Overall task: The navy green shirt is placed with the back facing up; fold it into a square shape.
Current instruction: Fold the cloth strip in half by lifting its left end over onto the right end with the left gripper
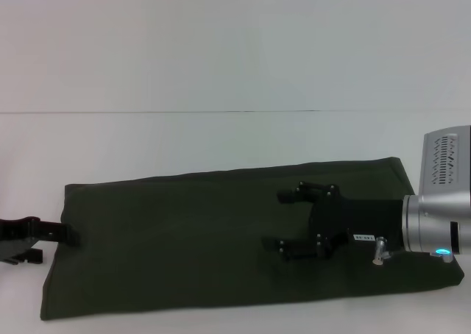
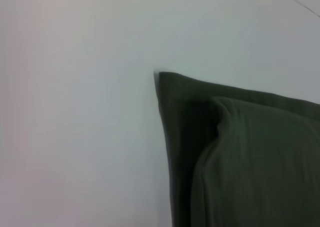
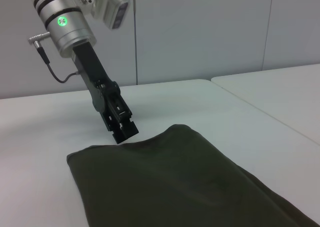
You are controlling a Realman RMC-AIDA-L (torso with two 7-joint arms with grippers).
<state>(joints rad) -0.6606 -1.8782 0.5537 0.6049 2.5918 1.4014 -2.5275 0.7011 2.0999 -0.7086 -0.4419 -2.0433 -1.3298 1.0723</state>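
Note:
The navy green shirt point(image 1: 184, 246) lies folded into a long dark olive strip across the near part of the white table, plain side up. My left gripper point(image 1: 70, 235) is at the strip's left short edge, low to the table. In the right wrist view the left gripper point(image 3: 125, 134) is open at that edge, and the shirt point(image 3: 175, 187) rises slightly there. The left wrist view shows a shirt corner point(image 2: 250, 162) with a raised fold. My right gripper point(image 1: 283, 221) is open over the strip's right half, fingers spread and pointing left.
The white table point(image 1: 221, 69) stretches far behind the shirt, with a thin seam running across it. The shirt's near edge lies close to the table's front. A second white table top point(image 3: 280, 87) stands beside this one, apart by a narrow gap.

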